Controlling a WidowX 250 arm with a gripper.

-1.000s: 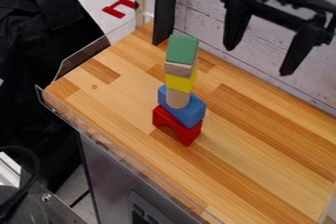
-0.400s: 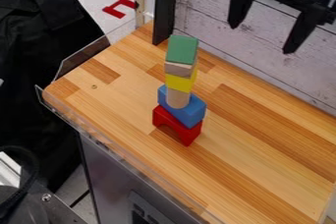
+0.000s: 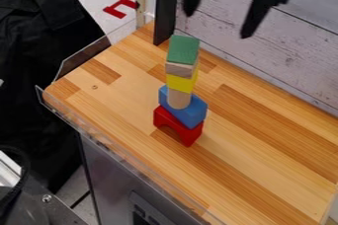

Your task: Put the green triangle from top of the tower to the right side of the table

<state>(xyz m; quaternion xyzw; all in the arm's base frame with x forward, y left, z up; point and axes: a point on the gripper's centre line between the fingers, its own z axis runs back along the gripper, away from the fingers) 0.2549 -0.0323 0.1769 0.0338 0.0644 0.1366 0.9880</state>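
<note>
- Your wooden table (image 3: 264, 140) carries the tower.
- Your gripper (image 3: 218, 25) hangs at the top edge of the view, above and right of the tower, its fingers spread apart with nothing between them.
- Your tower (image 3: 179, 91) stands upright, red arch (image 3: 178, 125) lowest, blue block (image 3: 188, 112) on it.
- Your green triangle (image 3: 184, 49) sits on the tower's top.

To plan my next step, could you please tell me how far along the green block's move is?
None of the move looks done: the green block sits atop the tower. The end effector hangs open higher in the view and holds nothing. Left to do: grasp the block, lift it off and set it on the right side of the table.
</note>
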